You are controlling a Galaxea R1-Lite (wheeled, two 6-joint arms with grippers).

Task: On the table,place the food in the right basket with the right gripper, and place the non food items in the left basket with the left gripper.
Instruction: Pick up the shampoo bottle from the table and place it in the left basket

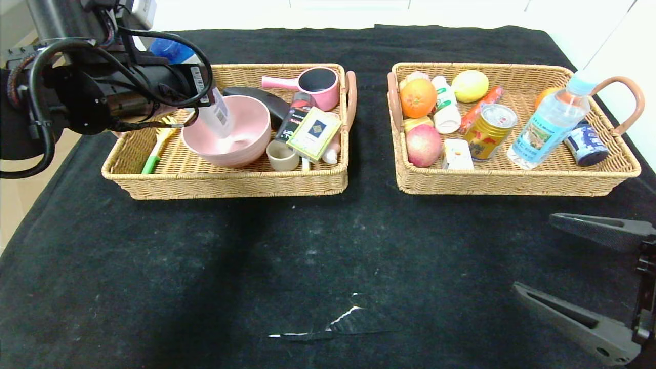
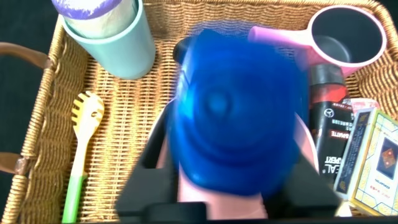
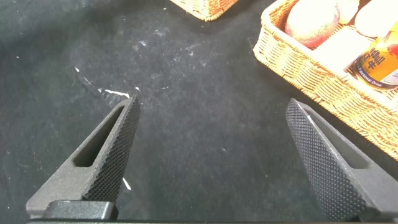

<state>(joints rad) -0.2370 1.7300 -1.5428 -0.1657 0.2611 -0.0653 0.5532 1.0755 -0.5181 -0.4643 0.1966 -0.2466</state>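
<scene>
Pale white wall [image 1: 348, 13] runs along the frame's top edge; beige floor strip [image 1: 15, 200] shows at far left.

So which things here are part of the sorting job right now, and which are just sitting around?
In the job:
- left gripper, shut on the shampoo bottle
- pink bowl under the bottle
- left basket
- right basket, holding the gold drink can and red-pink fruit
- right gripper, open over the table

Lying about:
- water bottle
- orange
- pink pot
</scene>
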